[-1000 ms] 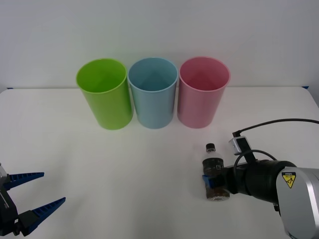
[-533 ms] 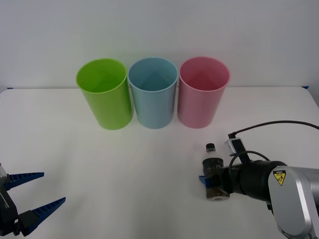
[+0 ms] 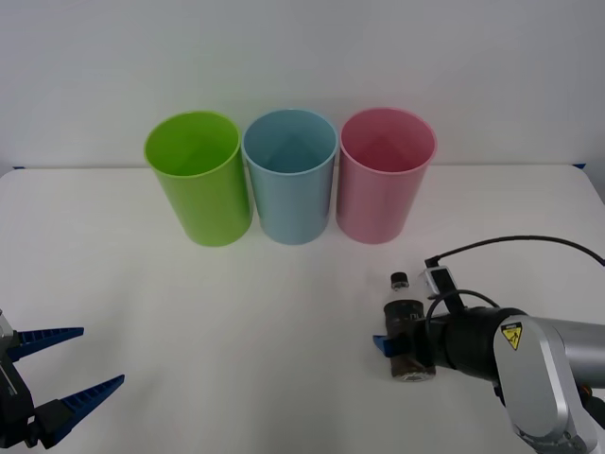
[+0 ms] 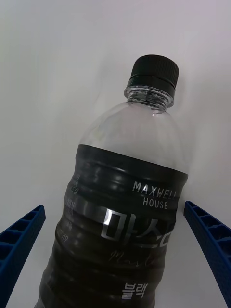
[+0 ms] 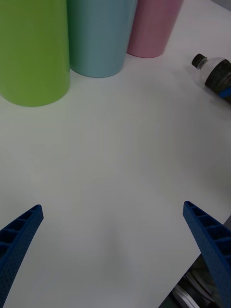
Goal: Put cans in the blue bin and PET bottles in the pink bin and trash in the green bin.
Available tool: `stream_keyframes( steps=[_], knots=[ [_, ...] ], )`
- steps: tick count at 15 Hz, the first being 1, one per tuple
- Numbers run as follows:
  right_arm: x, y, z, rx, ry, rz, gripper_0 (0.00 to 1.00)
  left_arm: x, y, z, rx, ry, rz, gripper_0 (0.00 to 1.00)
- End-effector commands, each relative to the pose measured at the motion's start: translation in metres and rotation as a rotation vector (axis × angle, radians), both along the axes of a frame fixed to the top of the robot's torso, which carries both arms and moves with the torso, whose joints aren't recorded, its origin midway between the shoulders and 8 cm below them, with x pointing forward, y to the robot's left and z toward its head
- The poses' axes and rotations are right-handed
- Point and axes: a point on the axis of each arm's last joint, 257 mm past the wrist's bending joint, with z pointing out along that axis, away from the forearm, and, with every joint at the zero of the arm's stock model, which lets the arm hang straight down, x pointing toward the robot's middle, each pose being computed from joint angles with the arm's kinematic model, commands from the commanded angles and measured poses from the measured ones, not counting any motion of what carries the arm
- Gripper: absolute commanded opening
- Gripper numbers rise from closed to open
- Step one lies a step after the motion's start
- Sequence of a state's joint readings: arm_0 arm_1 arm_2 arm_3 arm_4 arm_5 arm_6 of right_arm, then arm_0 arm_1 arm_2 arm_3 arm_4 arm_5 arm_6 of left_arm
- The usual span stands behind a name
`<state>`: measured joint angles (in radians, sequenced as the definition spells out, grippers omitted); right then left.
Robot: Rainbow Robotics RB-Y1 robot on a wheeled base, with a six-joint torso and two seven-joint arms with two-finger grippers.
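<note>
The PET bottle (image 3: 405, 322) lies on the white table with its black cap pointing toward the pink bin (image 3: 386, 175). It holds dark liquid and has a dark label (image 4: 125, 216) with white lettering. My right gripper (image 3: 401, 342) is open, one blue finger on each side of the bottle's lower body, with gaps showing in the right wrist view. The blue bin (image 3: 289, 176) stands in the middle of the back row and the green bin (image 3: 197, 178) on its left. My left gripper (image 3: 100, 356) is open at the near left corner, holding nothing.
The three bins stand side by side, almost touching, near the table's back edge (image 3: 85, 168). A black cable (image 3: 510, 241) loops over the right wrist. Bare white tabletop (image 5: 115, 144) lies between the left gripper and the bins.
The right gripper has slid a little further left along the bottle, so its blue finger now shows left of the bottle. The bottle and the left arm have not moved.
</note>
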<state>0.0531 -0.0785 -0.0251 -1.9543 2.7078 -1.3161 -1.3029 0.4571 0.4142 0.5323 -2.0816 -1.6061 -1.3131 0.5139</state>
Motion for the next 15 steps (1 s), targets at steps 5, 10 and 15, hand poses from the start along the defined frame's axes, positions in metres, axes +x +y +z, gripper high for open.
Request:
stream_keyframes(
  steps=[5,10,15],
  knots=[
    [0.0096,0.0020,-0.0111,-0.010,-0.014,0.014,0.84,0.0000,0.0000,0.0000,0.000,0.000,0.000,1.00],
    [0.0119,0.0006,-0.0144,-0.018,-0.013,0.020,0.00,0.0000,0.0000,0.0000,0.000,0.000,0.000,1.00],
    [0.0150,0.0049,-0.0082,-0.011,-0.033,0.039,0.00,0.0000,0.0000,0.0000,0.000,0.000,0.000,1.00]
  ],
)
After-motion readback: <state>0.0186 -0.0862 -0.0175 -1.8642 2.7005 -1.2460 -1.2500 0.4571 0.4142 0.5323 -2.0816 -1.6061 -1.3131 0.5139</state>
